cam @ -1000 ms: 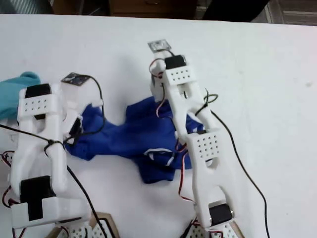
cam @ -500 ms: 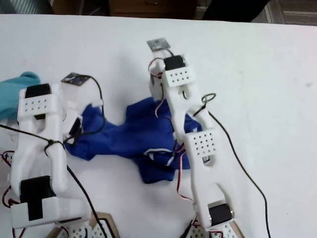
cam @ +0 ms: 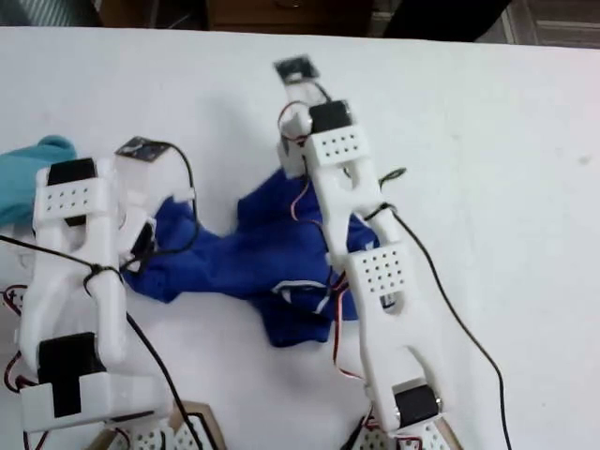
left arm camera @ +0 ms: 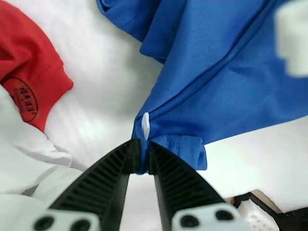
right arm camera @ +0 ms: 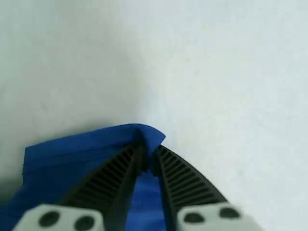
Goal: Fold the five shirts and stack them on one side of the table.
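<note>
- White table (cam: 487,141) lies under both my arms, with shirts loose on it.
- Left of the blue shirt (cam: 234,258), a teal shirt (cam: 19,178) sits bunched; a red shirt (left arm camera: 24,82) lies near the blue one's left end.
- My left gripper (left arm camera: 144,154) has its jaws closed on the blue shirt's left hem.
- My right gripper (right arm camera: 150,155) pinches the blue shirt's back edge.
- I judge the task barely begun: the blue shirt is crumpled, and nothing is folded or stacked yet.

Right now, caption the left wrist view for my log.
Left gripper pinches the blue shirt at its hem; red shirt lies nearby.
</note>
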Robot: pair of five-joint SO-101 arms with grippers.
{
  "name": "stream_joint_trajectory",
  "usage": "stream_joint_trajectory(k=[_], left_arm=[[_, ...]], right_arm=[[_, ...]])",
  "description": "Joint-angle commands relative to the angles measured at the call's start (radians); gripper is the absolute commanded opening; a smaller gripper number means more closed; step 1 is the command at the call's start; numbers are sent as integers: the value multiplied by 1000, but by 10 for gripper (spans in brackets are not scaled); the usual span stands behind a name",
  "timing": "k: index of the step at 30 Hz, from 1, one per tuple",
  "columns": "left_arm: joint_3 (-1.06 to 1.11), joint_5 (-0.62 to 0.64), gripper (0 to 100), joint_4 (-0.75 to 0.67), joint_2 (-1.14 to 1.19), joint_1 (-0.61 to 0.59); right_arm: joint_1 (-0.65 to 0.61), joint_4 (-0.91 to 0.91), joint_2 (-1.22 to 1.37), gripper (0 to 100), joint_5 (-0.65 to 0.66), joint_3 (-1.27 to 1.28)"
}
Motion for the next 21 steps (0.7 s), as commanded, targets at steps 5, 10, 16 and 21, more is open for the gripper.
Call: stream_joint_trajectory(k=[5,10,16,21], left_arm=[[-134,118,26,-5,-35,110],[-151,117,26,9,-32,121],[-163,117,26,6,141,91],[-262,117,26,9,361,51]], right_arm=[[31,74,-255,22,103,-144],[25,77,-452,22,101,100],[1,15,-662,23,95,655],[30,-306,-653,22,98,1003]])
